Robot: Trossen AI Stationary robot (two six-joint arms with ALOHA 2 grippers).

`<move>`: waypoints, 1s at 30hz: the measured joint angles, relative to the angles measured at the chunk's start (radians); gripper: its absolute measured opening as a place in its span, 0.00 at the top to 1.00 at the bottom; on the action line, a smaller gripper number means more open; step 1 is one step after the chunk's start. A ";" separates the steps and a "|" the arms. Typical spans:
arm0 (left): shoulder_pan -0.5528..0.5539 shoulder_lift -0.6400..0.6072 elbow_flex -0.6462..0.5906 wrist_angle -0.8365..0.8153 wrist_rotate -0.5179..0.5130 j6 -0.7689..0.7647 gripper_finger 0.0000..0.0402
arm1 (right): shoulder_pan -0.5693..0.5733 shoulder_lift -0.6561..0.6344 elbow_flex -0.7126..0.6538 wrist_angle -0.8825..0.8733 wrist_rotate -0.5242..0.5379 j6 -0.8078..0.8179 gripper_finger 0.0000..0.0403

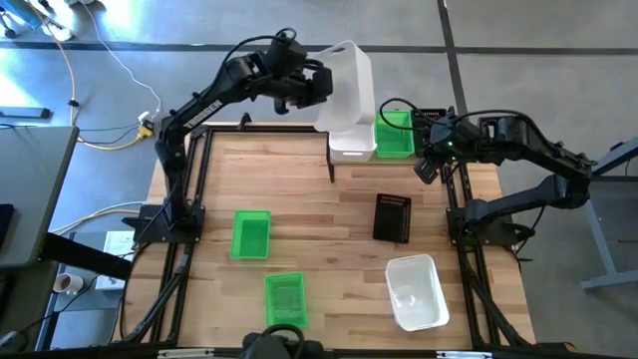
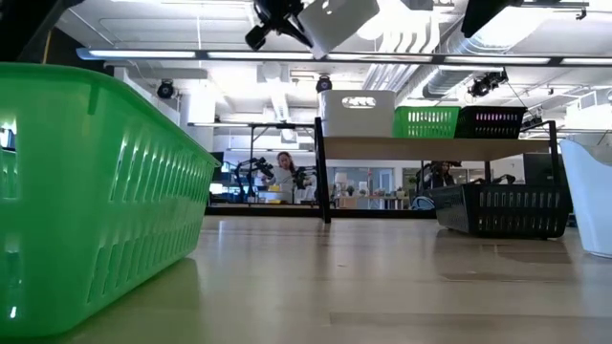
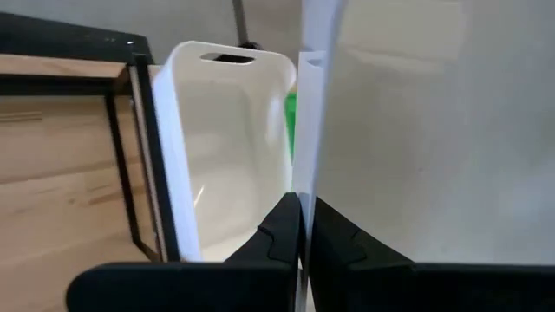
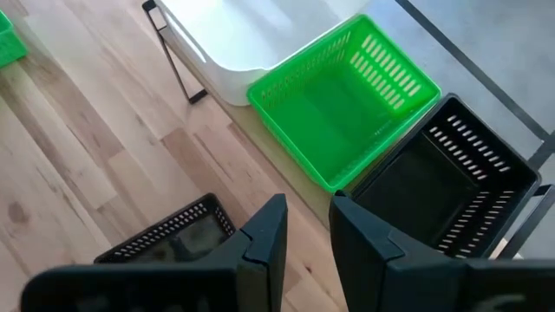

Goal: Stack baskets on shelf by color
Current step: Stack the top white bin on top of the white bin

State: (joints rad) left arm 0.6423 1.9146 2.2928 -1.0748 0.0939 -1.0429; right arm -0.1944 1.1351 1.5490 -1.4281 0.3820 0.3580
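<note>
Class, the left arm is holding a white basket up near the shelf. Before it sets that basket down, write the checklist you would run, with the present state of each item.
1. Left tool clamps the held white basket by its wall: ok.
2. White basket on the shelf sits open side up, ready to take another: ok.
3. Held basket level and lined up over it: not ok, it hangs tilted.
4. Green basket and black basket each hold their own place on the shelf: ok.
5. Right tool is open, holds nothing, and is off to the shelf's right end: ok.
</note>
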 joint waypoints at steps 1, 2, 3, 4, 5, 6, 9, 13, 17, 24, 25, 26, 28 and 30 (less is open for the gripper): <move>0.002 0.010 0.018 -0.021 0.000 -0.004 1.00 | 0.000 0.000 0.000 0.000 0.000 0.000 0.81; 0.006 0.018 0.032 -0.038 0.001 -0.011 1.00 | 0.000 0.000 0.000 0.000 0.000 0.000 0.81; 0.008 0.022 0.043 -0.052 0.003 -0.021 1.00 | 0.000 0.000 0.000 0.000 0.000 0.000 0.81; 0.010 0.025 0.047 -0.062 0.004 -0.031 1.00 | 0.000 0.000 0.000 -0.001 0.000 0.000 0.81; 0.011 0.025 0.047 -0.069 0.004 -0.042 1.00 | 0.000 0.000 0.000 -0.001 0.000 0.000 0.81; 0.012 0.025 0.046 -0.076 0.004 -0.050 1.00 | 0.000 0.000 0.000 -0.001 0.000 -0.001 0.81; 0.012 0.025 0.046 -0.115 0.002 -0.055 1.00 | 0.000 0.000 0.000 -0.002 0.006 -0.013 0.81; 0.004 0.025 0.046 -0.143 -0.028 -0.058 1.00 | 0.000 0.000 0.000 -0.004 0.008 -0.025 0.81; -0.002 0.028 0.046 -0.141 -0.062 -0.065 1.00 | 0.000 0.000 0.000 -0.005 0.008 -0.020 0.81; -0.018 0.088 0.045 -0.131 -0.058 -0.050 1.00 | 0.000 0.001 0.000 -0.005 0.012 -0.019 0.81; -0.020 0.092 0.045 -0.130 -0.051 -0.040 1.00 | 0.000 0.001 0.000 -0.005 0.015 -0.019 0.81; -0.023 0.095 0.045 -0.133 -0.041 -0.025 1.00 | 0.000 0.001 0.000 -0.005 0.024 -0.020 0.81; -0.034 0.097 0.045 -0.133 -0.038 -0.006 1.00 | 0.000 0.001 0.000 -0.005 0.033 -0.025 0.81; -0.054 0.097 0.045 -0.133 -0.065 0.010 1.00 | -0.001 0.001 0.000 0.009 0.034 -0.026 0.81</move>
State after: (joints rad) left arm 0.5886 2.0121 2.3375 -1.2076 0.0284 -1.0330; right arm -0.1949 1.1358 1.5490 -1.4191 0.4165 0.3321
